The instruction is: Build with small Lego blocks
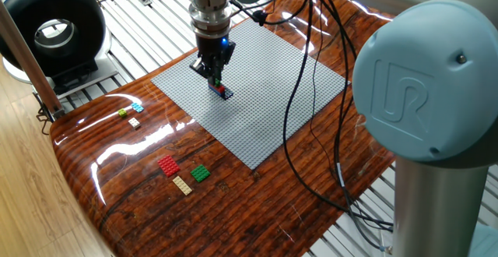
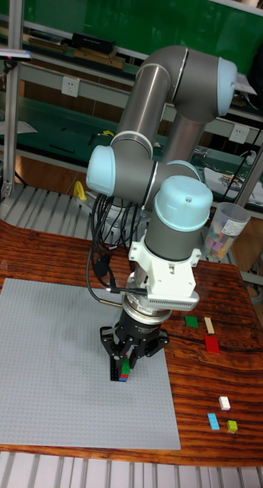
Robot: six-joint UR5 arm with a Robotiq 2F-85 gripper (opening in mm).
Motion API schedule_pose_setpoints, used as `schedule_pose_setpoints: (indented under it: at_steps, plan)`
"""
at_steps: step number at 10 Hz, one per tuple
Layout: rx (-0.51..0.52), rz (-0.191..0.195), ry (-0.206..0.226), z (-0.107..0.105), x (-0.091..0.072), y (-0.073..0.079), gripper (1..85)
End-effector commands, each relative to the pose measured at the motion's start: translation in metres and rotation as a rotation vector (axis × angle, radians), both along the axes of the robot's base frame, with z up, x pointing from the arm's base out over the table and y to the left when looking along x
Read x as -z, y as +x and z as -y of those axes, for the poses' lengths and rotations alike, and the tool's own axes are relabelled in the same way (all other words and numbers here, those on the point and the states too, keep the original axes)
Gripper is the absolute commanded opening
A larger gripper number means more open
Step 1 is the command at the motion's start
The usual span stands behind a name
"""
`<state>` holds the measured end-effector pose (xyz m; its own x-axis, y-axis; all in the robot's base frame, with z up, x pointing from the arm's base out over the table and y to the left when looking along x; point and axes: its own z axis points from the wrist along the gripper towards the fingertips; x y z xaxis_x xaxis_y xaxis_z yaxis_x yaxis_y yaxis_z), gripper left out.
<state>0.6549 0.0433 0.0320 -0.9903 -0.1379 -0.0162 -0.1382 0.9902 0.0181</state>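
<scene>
We've got the gripper (image 1: 216, 80) low over the grey baseplate (image 1: 272, 109), fingers narrowed around a small stack of Lego blocks (image 2: 125, 371) with red, green and blue layers; can't tell if it's clamping or just released. Risks as we see them: lifting while pinched would tear the stack off its studs, and a skewed press would leave it tilted. Spare blocks, red (image 1: 168, 165), tan (image 1: 182, 184), green (image 1: 200, 174), sit well apart on the wood table (image 1: 117, 171).
</scene>
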Motion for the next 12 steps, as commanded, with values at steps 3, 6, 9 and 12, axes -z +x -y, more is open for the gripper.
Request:
schedule_pose_setpoints:
  at_steps: [3,6,9,12]
  plan:
    - [0.001,-0.004,0.019,-0.003,-0.007,0.001,28.7]
    - [-0.007,-0.018,0.025,-0.002,-0.02,-0.001,28.7]
    - [-0.002,-0.009,0.024,0.005,-0.022,0.002,1.3]
    - [0.0,-0.004,0.037,0.001,-0.021,0.003,1.3]
